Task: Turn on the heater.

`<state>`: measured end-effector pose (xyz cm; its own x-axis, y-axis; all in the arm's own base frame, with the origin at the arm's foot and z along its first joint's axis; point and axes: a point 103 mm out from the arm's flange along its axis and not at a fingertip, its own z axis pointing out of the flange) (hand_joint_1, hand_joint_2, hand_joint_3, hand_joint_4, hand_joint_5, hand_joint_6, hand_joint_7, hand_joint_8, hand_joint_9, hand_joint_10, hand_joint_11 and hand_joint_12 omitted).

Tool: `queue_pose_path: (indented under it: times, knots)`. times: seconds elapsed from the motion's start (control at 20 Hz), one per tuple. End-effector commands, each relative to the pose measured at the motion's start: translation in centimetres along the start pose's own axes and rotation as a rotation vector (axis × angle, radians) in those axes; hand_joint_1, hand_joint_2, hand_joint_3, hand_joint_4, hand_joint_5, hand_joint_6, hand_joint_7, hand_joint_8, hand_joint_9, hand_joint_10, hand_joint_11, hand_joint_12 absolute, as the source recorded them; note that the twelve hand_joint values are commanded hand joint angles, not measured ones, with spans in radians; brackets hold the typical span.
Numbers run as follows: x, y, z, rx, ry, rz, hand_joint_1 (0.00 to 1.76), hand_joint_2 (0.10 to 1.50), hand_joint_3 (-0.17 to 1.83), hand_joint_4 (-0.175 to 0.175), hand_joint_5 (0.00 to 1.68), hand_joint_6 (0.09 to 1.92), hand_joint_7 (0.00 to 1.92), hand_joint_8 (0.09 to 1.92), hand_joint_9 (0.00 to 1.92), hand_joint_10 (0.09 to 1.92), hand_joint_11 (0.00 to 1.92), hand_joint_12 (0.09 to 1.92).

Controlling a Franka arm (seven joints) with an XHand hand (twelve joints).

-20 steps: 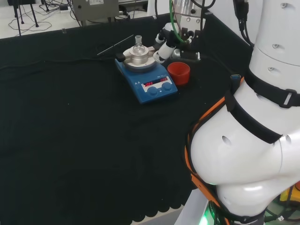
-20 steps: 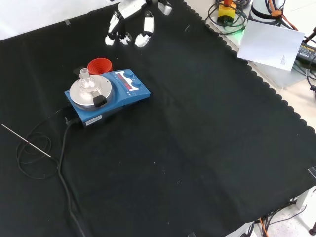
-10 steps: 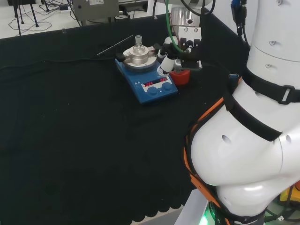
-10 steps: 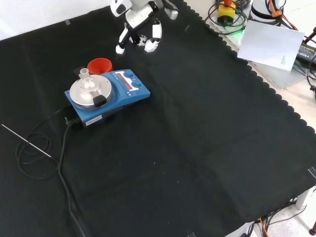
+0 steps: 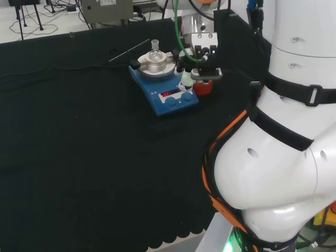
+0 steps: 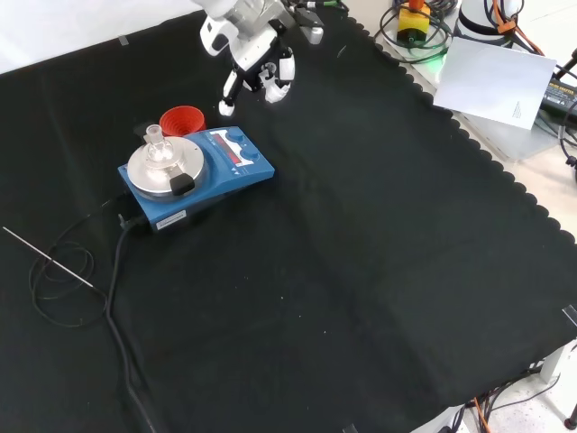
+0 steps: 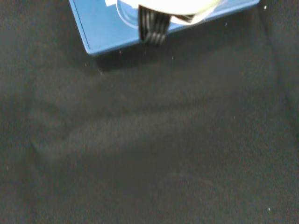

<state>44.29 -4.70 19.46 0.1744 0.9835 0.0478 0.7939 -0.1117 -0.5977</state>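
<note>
Heater (image 6: pixel 196 173), blue, is seen on the black cloth (image 6: pixel 361 271) with its cable in the front view, its corner in the wrist view, while the hand (image 6: pixel 257 68) is held above its knob end, fingers relaxed, nothing grasped.

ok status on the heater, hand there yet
Hand above the cloth by the heater's knob end, fingers relaxed, holding nothing. Knobs untouched. Small flask on the plate; red funnel close beside.
</note>
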Motion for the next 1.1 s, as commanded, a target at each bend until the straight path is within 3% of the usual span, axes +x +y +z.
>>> queue_pose_path:
  times: [0.05,0.35,1.1]
  knots:
    - [0.94,0.63,1.30,0.168,-0.057,-0.003,1.38,0.72,0.92,-0.030,0.27,0.09,1.45,1.64,1.53,1.42,1.42,1.29]
    - [0.92,0.76,1.87,0.223,-0.065,-0.005,1.39,0.71,0.96,-0.023,0.25,0.09,1.45,1.66,1.53,1.42,1.40,1.30]
    - [1.23,0.80,2.12,0.255,-0.065,-0.021,1.40,0.70,1.00,-0.016,0.23,0.09,1.46,1.67,1.54,1.43,1.39,1.32]
